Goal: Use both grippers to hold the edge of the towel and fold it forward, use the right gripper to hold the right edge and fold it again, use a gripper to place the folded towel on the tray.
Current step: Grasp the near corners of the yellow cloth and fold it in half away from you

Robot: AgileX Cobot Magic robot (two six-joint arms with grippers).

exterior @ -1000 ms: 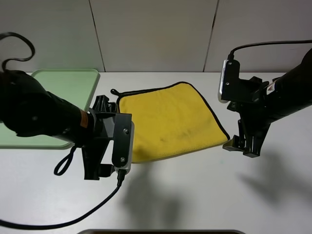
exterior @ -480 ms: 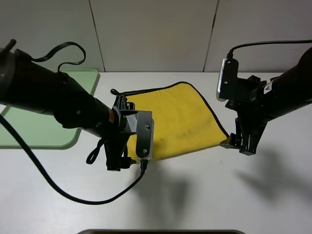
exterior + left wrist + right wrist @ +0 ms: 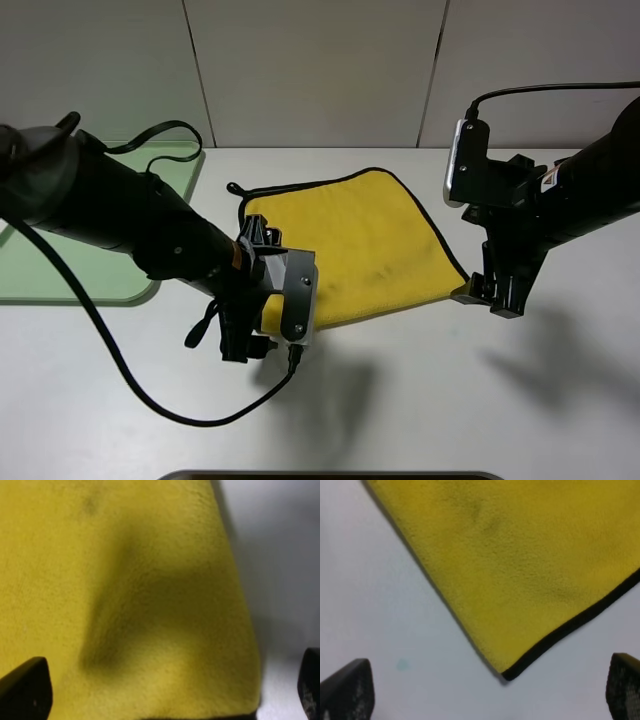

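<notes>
Left end effector (image 3: 167, 690), right end effector (image 3: 485, 692) both released, over towel (image 3: 350, 240) near-side corners.

I work over a white worktop (image 3: 420, 420) with a matte, plain surface. Behind the worktop stands a wall (image 3: 310, 70) of pale, off-white panels. Two thin dark seams divide it: one (image 3: 198, 75) above the far left part of the worktop and one (image 3: 437, 75) above the far right part. Both lean a little toward the middle as they come down to it. The light is even and not harsh. On the worktop lie soft grey shadows, one (image 3: 325, 395) near the middle front and one (image 3: 560, 365) at the right. At the near edge of the worktop I see a dark rounded strip (image 3: 330, 475). My right wrist view shows a tiny bluish speck (image 3: 402, 665) on the worktop.
</notes>
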